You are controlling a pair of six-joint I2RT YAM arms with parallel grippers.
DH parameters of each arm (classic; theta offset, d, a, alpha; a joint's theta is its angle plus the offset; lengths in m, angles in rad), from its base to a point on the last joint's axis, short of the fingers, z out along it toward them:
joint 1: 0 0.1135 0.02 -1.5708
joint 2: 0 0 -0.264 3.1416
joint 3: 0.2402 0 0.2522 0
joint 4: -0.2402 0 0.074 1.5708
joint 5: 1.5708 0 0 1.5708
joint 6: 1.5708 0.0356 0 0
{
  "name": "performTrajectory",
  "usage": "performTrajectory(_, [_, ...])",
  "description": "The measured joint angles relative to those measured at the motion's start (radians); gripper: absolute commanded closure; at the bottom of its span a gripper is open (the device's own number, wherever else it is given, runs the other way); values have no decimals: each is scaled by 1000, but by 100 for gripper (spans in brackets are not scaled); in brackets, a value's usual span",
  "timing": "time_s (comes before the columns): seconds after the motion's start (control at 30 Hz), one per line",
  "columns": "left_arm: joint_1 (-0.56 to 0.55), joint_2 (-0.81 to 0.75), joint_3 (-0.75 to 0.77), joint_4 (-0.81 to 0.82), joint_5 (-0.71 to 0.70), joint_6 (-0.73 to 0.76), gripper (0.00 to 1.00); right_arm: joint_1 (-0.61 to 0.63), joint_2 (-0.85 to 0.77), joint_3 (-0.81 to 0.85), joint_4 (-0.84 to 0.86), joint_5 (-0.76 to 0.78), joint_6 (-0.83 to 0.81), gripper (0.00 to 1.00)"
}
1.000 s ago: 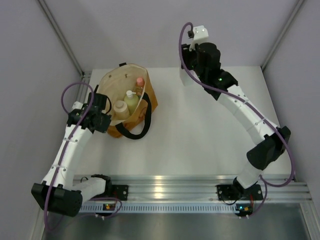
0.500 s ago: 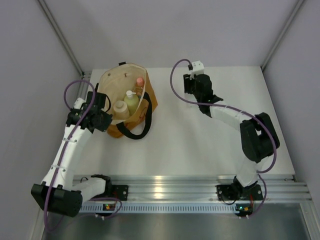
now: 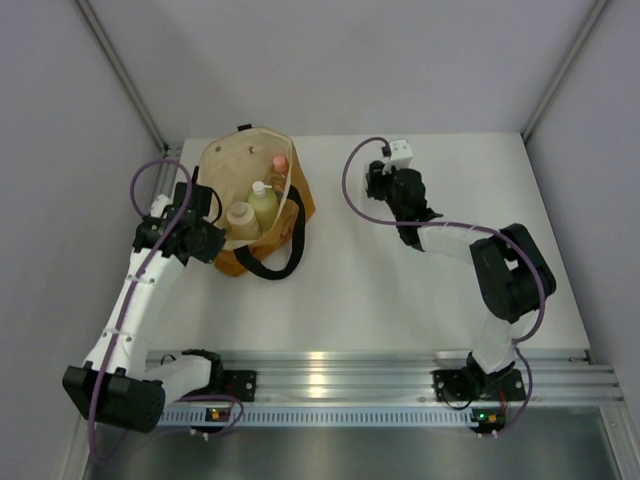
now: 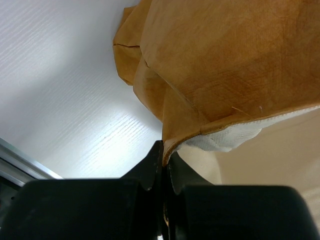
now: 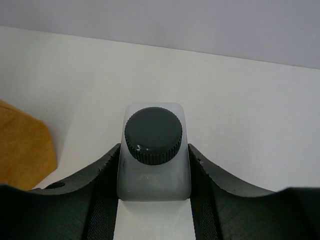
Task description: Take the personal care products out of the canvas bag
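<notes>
The canvas bag stands open at the table's back left. Three of the personal care products are upright inside: a beige bottle, a yellow-green pump bottle and an orange-pink bottle. My left gripper is shut on the bag's near-left rim; in the left wrist view the tan fabric is pinched between the fingertips. My right gripper is shut on a white bottle with a dark cap. It sits low over the table right of the bag. Whether the bottle touches the table is hidden.
The bag's black strap handles droop over its near side onto the white table. A corner of the bag shows at the left of the right wrist view. Grey walls close in the back and both sides.
My right arm has come down from high at the back to low over the table, carrying the white bottle nearer. The left gripper and the bag have not moved.
</notes>
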Motion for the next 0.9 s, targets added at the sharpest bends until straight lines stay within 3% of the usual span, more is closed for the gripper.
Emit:
performTrajectory(0.03, [0,0,0,0,0,0,100,-1,5,0,4,0,9,73])
performTrajectory(0.3, [0,0,0,5,3,0,100,-3,11,0,8,-6,38,45])
performTrajectory(0.33, [0,0,0,6,3,0,100,-3,11,0,10,-10,42,33])
performTrajectory(0.37, [0,0,0,6,3,0,100,-3,11,0,23,-12,47,30])
performTrajectory(0.63, [0,0,0,6,4,0,100,-3,5,6,94,-30,40,19])
performTrajectory(0.77, [0,0,0,6,4,0,100,0,-18,11,79,-40,31,19])
performTrajectory(0.9, [0,0,0,7,4,0,100,26,-63,116,-47,-61,24,22])
